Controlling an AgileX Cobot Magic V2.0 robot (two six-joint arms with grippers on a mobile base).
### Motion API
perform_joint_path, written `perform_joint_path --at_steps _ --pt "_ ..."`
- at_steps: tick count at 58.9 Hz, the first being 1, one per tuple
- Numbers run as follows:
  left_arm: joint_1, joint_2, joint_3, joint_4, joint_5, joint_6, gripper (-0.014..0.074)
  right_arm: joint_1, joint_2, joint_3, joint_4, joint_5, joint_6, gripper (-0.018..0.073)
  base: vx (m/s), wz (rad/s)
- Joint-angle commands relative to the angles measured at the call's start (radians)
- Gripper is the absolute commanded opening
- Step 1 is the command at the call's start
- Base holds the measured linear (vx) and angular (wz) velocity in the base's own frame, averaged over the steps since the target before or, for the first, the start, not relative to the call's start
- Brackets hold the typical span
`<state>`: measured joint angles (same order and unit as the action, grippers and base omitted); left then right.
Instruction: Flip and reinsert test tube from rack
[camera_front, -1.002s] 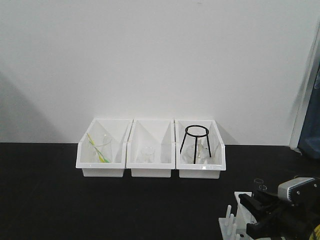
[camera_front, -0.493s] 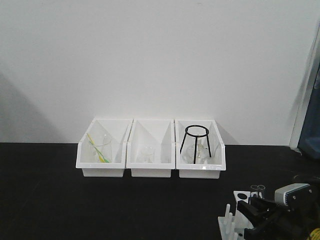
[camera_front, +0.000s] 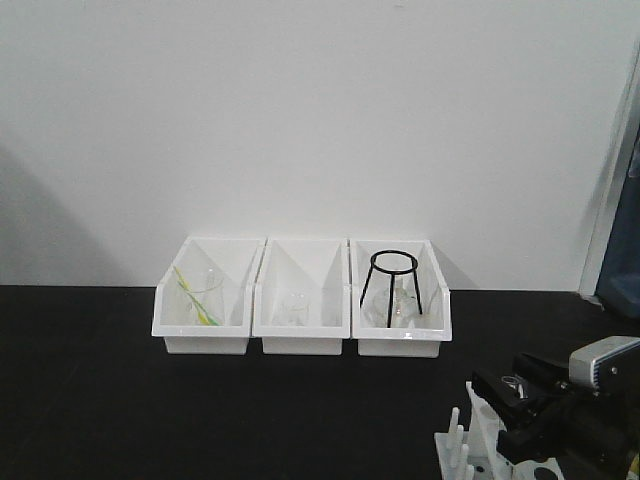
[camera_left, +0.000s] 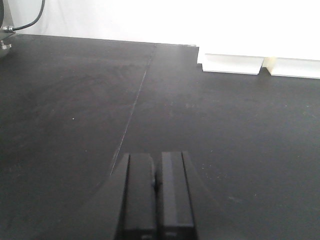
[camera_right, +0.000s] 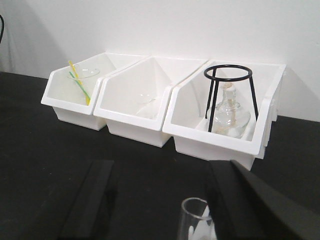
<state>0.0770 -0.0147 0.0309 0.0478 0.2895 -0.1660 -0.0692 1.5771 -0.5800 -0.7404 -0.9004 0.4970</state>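
The test tube (camera_right: 194, 220) shows its open rim at the bottom of the right wrist view. It stands between my right gripper's (camera_right: 161, 170) two widely spread fingers, close beside the right finger (camera_right: 235, 200); I cannot tell if it touches it. In the front view the right gripper (camera_front: 505, 385) hovers over the white rack (camera_front: 478, 428) at the bottom right, hiding its top plate; a faint tube rim (camera_front: 513, 381) shows among the fingers. Only one tube shows. My left gripper (camera_left: 156, 159) is shut and empty over the bare black table.
Three white open-fronted bins stand in a row at the back against the wall: the left one (camera_front: 200, 298) with a beaker and a yellow-green stick, the middle one (camera_front: 300, 298) with a small glass, the right one (camera_front: 400, 298) with a black tripod over a glass burner. The rack's pegs (camera_front: 457, 440) stand on its left side.
My right gripper dipped, then rose over the rack. It now covers the top plate and hides most of the tubes, with one tube between its fingers. The left gripper has not moved.
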Motion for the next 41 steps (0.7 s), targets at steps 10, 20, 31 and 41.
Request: perform_joint_path --at_steps 10,20,31,41 --pt "-0.007 -0.013 0.001 -0.004 -0.087 0.000 -0.0006 0.001 -0.279 -0.028 -0.007 0.000 0.086 0.0480 0.00 0.00" --pt "-0.007 -0.013 0.001 -0.004 -0.087 0.000 -0.0006 0.001 -0.512 -0.033 -0.078 0.265 0.254 0.0480 0.00 0.00" --pt "-0.007 -0.013 0.001 -0.004 -0.087 0.000 -0.0006 0.001 -0.697 -0.033 -0.211 0.465 0.414 0.0480 0.00 0.00" --pt "-0.007 -0.013 0.001 -0.004 -0.087 0.000 -0.0006 0.001 -0.789 -0.032 -0.220 0.478 0.442 0.0480 0.00 0.00"
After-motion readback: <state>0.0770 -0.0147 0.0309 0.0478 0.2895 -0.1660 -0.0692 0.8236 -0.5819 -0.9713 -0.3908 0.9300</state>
